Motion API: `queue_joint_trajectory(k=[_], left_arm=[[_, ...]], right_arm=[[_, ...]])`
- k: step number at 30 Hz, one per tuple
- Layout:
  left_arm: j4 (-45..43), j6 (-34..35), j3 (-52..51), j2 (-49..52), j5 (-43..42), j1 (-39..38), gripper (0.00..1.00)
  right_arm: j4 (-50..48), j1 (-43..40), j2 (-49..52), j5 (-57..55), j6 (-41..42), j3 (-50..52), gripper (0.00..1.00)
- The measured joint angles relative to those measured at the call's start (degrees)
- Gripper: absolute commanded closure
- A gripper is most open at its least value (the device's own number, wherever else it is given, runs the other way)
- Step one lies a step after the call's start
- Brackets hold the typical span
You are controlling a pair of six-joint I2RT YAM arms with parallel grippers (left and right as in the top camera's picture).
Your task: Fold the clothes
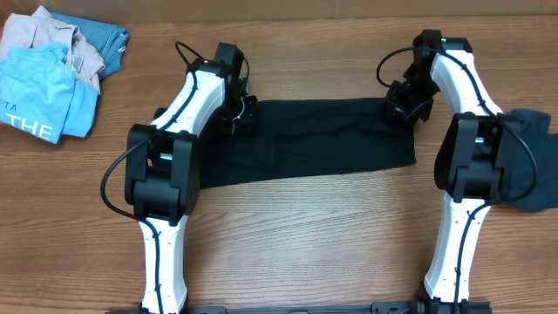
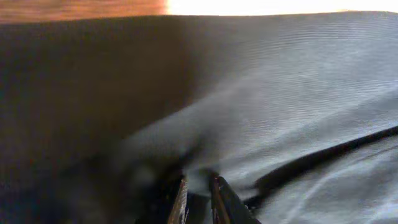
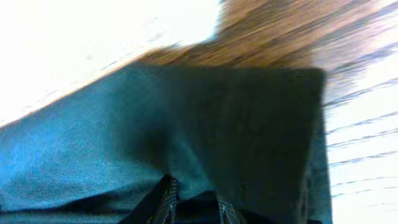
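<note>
The left arm (image 1: 193, 98) stretches forward from its base and angles inward past its black elbow joint. The left gripper (image 1: 239, 112) points down, and its fingers (image 2: 227, 200) stand close together with a thin slot between them. They pinch the black T-shirt. The right arm (image 1: 459, 77) reaches forward alongside. The right gripper (image 1: 407, 103) points down too, its fingers (image 3: 163, 202) drawn in narrow on a fold of the black T-shirt (image 3: 249, 137) between the tips.

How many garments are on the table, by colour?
Black T-shirt: 1
Dark slate-blue garment: 1
Light-blue white-lettered garment: 1
Beige garment: 1
Teal garment: 1
Total: 5
</note>
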State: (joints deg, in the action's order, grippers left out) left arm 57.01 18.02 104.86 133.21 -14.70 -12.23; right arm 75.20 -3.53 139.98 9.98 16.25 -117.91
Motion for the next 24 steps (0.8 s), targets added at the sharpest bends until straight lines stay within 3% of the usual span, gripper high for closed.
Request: queue_joint_trajectory(k=[8,12,15,18,19,20,22,24], left_arm=[[2.43,-9.64,0.24,0.0,-0.72,9.51,0.85],[3.08,-11.21,0.76,0.0,0.52,12.17,0.81],[4.79,-11.78,2.56,0.13,3.76,12.7,0.79],[10.21,-12.09,8.09,1.9,7.96,14.27,0.75],[11.78,-12.09,9.99,2.05,8.66,14.53,0.71],[14.1,-12.26,12.83,2.23,9.22,14.64,0.6],[16.17,-12.46,18.86,2.23,9.64,14.45,0.13],[17.51,-12.11,22.23,2.23,9.6,14.47,0.03]], right_arm=[[-0.61,-1.01,-0.09,-0.37,0.26,0.28,0.71],[-0.52,-1.05,-0.11,-0.37,0.24,0.0,0.69],[3.48,-2.1,0.33,-4.09,0.7,-3.15,0.63],[9.49,-4.5,0.98,-7.1,1.05,-11.37,0.41],[11.28,-4.74,1.05,-7.58,1.22,-14.38,0.38],[14.14,-4.68,1.14,-7.82,1.22,-18.16,0.33],[18.67,-4.52,1.07,-7.23,-0.24,-22.95,0.14],[21.55,-4.52,1.09,-5.33,-3.87,-22.97,0.05]])
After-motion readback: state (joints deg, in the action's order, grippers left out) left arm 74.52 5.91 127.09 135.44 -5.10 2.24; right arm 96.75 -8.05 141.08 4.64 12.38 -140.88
